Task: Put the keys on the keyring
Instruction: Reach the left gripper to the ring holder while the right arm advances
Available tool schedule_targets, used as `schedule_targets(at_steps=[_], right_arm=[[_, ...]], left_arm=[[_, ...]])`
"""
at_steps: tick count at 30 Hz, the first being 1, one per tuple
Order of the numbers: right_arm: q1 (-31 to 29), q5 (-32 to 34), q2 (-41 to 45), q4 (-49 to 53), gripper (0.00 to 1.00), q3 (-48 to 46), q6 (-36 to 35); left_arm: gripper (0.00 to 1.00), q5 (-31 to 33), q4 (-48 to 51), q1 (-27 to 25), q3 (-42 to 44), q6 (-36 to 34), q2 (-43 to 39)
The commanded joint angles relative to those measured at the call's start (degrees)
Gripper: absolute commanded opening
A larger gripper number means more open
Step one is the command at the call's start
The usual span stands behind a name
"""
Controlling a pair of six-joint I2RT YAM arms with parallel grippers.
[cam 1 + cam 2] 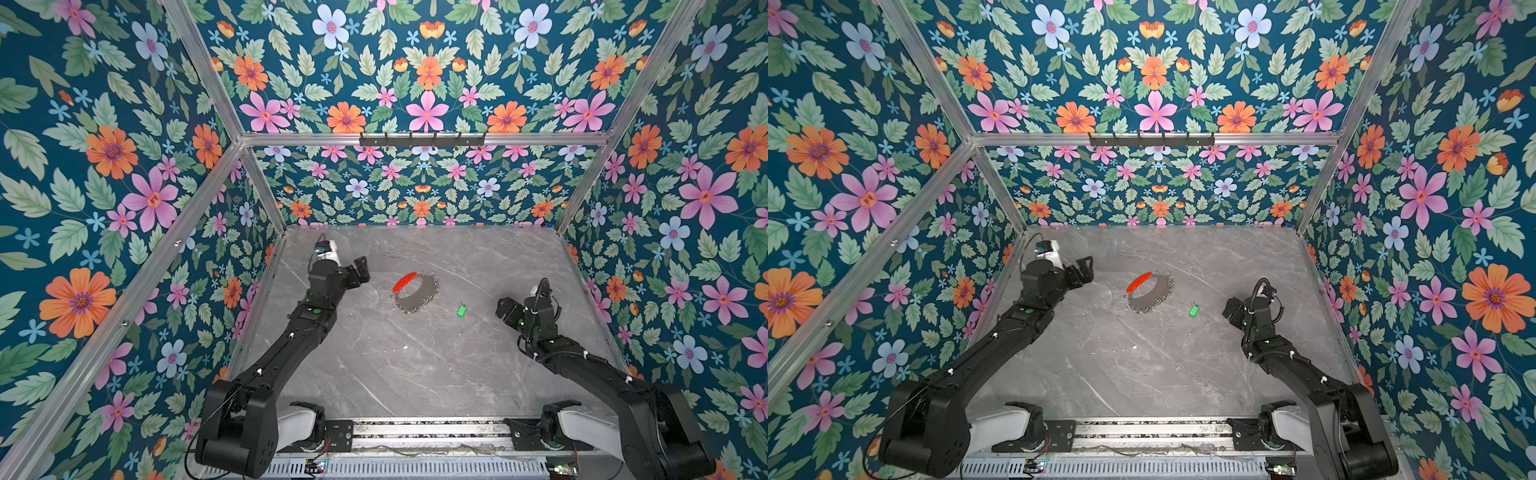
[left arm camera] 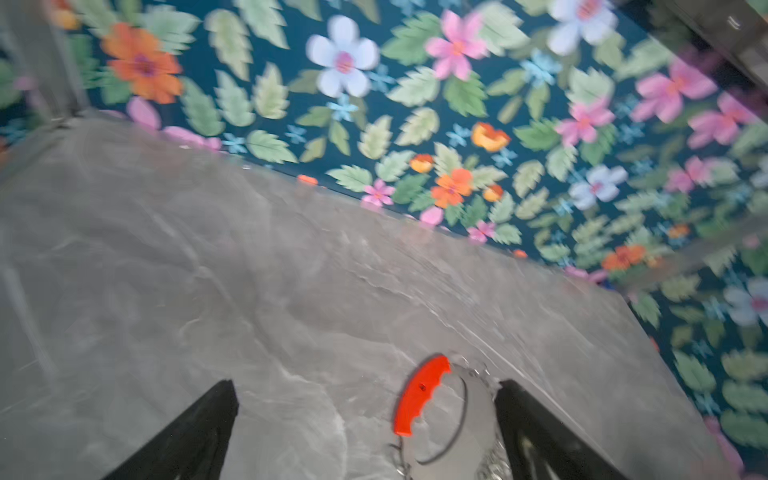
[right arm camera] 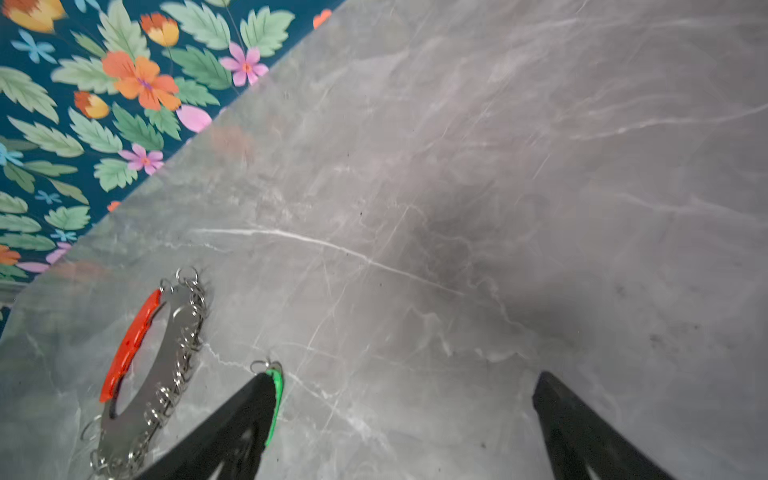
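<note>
Between keyring [image 1: 405, 282] and right gripper [image 3: 405, 377]: the keys [image 1: 461, 311], apart from both.

Grey marbled worktop [image 1: 415, 365]. Keyring [image 1: 420, 298] with red arc lies flat mid-worktop, nearer the far edge. Green key tag [image 1: 460, 311] near it toward right edge, not touching.

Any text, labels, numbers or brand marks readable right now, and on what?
None can be read.
Tag: plain green, no print visible.
Keyring: its red grip shows no lettering.
Board at the front rail: too small to read.
</note>
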State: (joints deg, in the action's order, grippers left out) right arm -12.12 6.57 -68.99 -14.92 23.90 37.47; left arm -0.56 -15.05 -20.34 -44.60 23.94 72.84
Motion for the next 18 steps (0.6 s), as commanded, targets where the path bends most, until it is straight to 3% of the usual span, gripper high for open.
schedule_targets(at_steps=[1,6,10,18], right_arm=[[-3.42,-4.61,-3.39,-3.64,0.96,4.44,-1.17],[-5.58,-3.18,-4.70,-1.22,0.95,6.98,-2.63],[-5.63,-3.97,-2.33,-3.07,0.87,5.54,-3.26],[-5.61,-1.88,-0.82,-3.29,0.50,4.58,-4.84]], left_arm=[[0.94,0.40,-0.08,-5.51,-4.15,-6.07,5.95],[0.79,-0.66,5.50,-11.26,-15.32,-10.01,18.49],[0.73,-0.20,5.06,-13.81,-17.56,-12.77,23.89],[0.54,-3.60,8.87,-14.55,-28.48,-17.79,36.52]])
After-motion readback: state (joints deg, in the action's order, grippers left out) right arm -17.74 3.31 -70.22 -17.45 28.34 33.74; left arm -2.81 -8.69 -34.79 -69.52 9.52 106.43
